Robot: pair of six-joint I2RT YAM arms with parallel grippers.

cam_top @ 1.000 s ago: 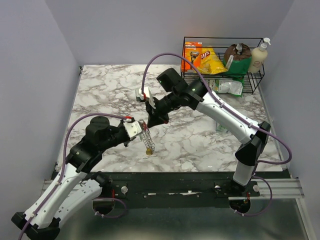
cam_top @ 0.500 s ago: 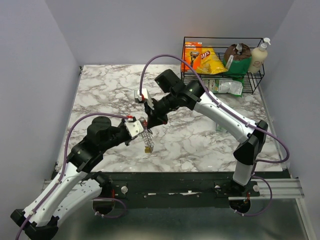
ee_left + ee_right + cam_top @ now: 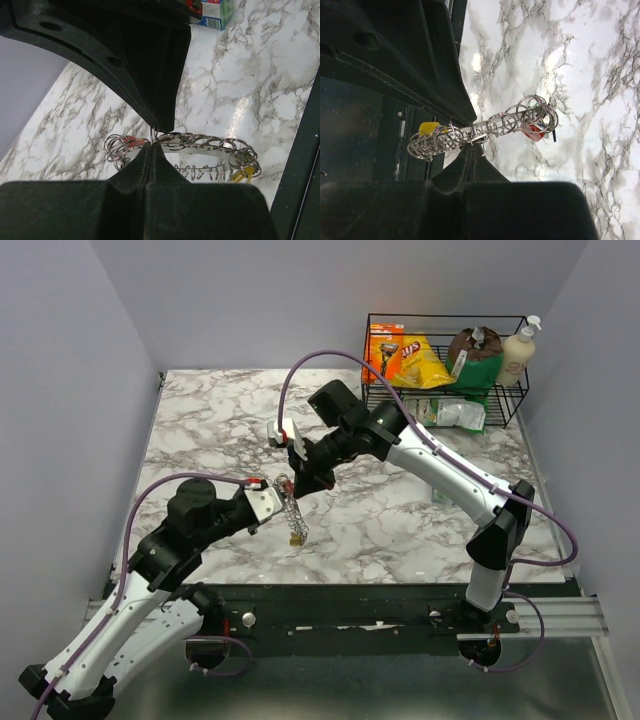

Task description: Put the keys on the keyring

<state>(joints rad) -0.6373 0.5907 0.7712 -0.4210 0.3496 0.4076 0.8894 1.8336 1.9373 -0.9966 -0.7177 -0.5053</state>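
Keyring (image 3: 200,142): large silvery ring of coiled wire, held in the air above the near middle of the white marble tabletop (image 3: 200,410); small yellow-gold piece (image 3: 243,172) at the end toward the tabletop's near edge.
Keys (image 3: 535,131): small metal keys bunched at the opposite end of the coil; one red plastic head visible, other colours too small to tell.
Left gripper (image 3: 151,146): jaws closed tight, pinching the ring wire at the very tips.
Right gripper (image 3: 471,146): jaws likewise closed, clamped on the wire at nearly the same spot.
Handling (judged): light, stiff, springy steel; smooth wire, likely to slip or swivel in a pinch; not fragile.
Hold (judged): one loop of wire near mid-coil, tip-deep, both ends left free; keys best taken flat by the plastic head.
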